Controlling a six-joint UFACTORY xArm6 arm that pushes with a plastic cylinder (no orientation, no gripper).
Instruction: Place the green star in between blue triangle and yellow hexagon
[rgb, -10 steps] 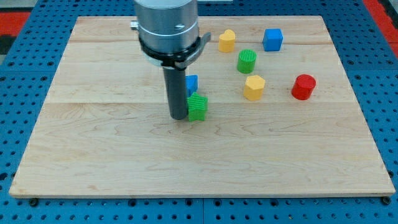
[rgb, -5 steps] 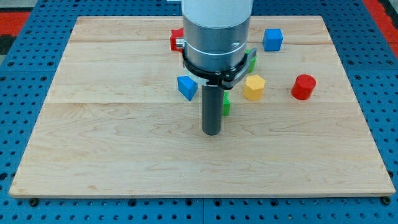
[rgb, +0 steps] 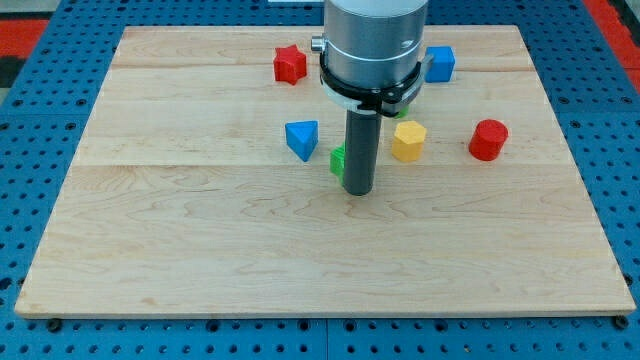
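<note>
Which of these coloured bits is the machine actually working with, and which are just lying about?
In the job:
green star, mostly hidden behind the rod
blue triangle
yellow hexagon
my tip, just right of the star

Just lying about:
red star
blue cube
red cylinder

The board was pale wood with visible grain and plank seams, matt in finish. Around it lay a blue perforated surface, smooth, with regular holes. The rod looked dark and matt down to my tip; the housing above it appeared to be grey metal with a dull sheen. The blue triangle, yellow hexagon and red cylinder looked like matt plastic. The green star was mostly hidden; its finish could not be judged.
</note>
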